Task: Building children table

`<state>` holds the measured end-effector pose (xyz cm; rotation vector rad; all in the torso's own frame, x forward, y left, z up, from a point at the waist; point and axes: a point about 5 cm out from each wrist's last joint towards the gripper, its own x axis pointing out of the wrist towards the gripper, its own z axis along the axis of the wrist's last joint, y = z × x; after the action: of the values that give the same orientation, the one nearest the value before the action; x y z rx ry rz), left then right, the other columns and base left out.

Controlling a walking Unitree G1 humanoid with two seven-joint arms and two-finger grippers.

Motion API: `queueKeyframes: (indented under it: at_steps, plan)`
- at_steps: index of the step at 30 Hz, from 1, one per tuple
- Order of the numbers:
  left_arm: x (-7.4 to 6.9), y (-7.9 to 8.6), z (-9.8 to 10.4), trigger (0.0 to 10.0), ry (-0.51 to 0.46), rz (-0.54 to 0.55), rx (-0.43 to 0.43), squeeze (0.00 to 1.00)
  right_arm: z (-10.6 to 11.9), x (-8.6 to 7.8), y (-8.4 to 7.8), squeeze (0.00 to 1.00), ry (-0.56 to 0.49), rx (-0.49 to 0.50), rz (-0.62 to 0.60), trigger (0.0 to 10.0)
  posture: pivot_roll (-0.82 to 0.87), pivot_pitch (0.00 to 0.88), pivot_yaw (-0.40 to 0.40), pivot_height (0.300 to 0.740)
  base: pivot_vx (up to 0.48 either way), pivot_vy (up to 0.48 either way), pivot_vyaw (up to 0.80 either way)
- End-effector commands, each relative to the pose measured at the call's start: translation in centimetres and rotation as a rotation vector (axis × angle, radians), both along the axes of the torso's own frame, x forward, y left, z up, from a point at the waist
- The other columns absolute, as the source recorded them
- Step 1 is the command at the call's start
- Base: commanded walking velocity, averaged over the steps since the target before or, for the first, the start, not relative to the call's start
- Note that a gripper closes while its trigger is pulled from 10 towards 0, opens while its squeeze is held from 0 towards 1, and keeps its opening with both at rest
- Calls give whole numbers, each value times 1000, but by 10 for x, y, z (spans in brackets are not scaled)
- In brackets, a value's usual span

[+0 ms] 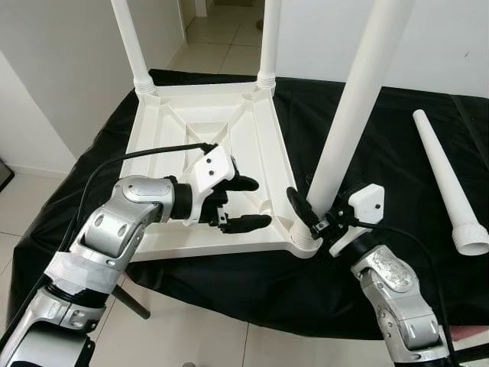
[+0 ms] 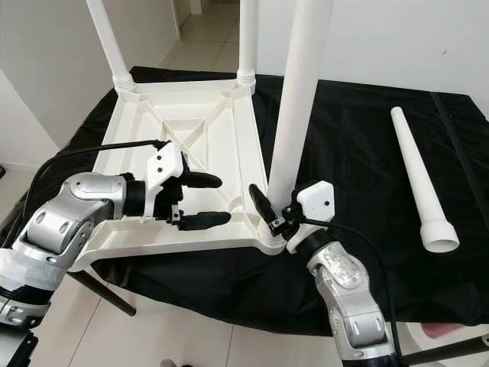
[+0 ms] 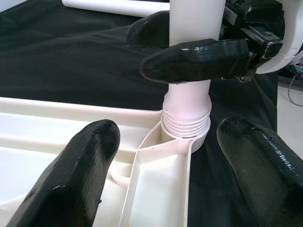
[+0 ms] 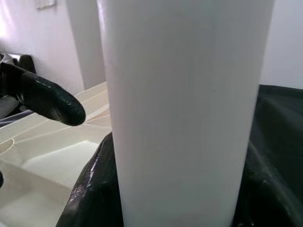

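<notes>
A white plastic children's table (image 1: 191, 130) lies upside down on a black cloth. Two legs stand in its far corners (image 1: 130, 38) (image 1: 269, 38). A third leg (image 1: 355, 107) stands in the near right corner socket (image 3: 187, 120). My right gripper (image 1: 313, 214) is shut around this leg just above its ribbed base, one finger (image 3: 194, 59) in front and one behind. My left gripper (image 1: 248, 204) is open over the table's underside near the front edge, to the left of that leg and not touching it; its fingers (image 3: 80, 175) frame the socket. A fourth leg (image 1: 447, 180) lies loose on the cloth at the right.
The black cloth (image 1: 382, 138) covers a low support whose front edge is close to me. Tiled floor (image 1: 191, 336) lies below and beyond. A white wall (image 1: 46, 76) stands at the left. A dark strut (image 1: 131, 302) sticks out under the cloth.
</notes>
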<state>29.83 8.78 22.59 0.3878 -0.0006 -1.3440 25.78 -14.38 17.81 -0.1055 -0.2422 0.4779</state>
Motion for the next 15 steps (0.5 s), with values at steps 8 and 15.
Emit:
queueKeyframes:
  at_steps: [8, 15]
  plan:
    - [2, 4, 0, 10000, -7, 25, 17, 0, -104, -12, -32, 0, 579, -62, -309, 10000, -122, 166, 121, 740, 0, 0, 0]
    - [3, 5, 1, 10000, -9, 29, 16, 0, -100, -18, -21, 0, 462, -45, -353, 10000, -124, 161, 118, 740, 0, 0, 0]
